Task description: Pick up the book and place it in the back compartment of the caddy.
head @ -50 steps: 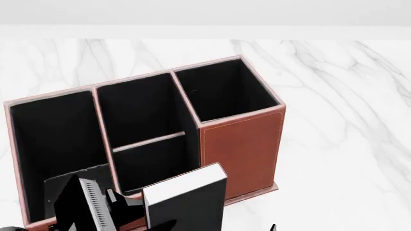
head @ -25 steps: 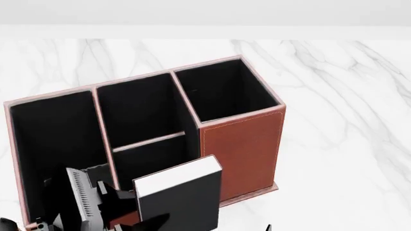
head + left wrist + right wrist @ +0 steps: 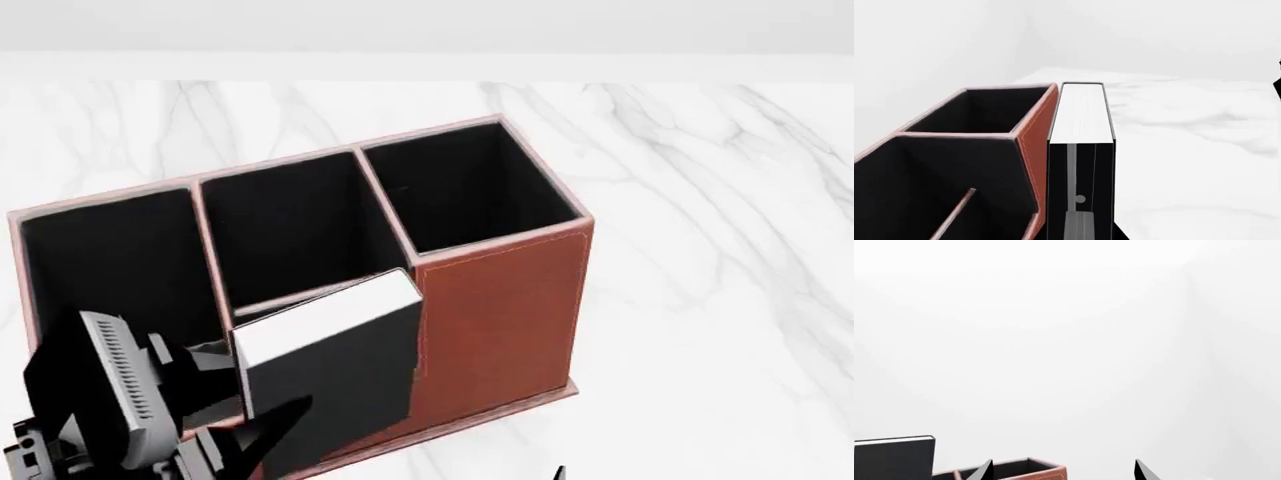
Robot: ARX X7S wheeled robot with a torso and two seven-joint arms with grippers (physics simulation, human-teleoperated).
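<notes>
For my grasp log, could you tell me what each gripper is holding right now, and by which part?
The left gripper holds the book upright by its spine side, across the covers. The right gripper is open and holds nothing.

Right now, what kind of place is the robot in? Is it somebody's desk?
Probably a pretend desk inside a computer simulation. A white marble table holds a brown leather caddy, and the left gripper holds a black book. Around them are only plain white walls.

No readable text, plain black book [image 3: 334, 375], unmarked leather caddy [image 3: 501, 310]
</notes>
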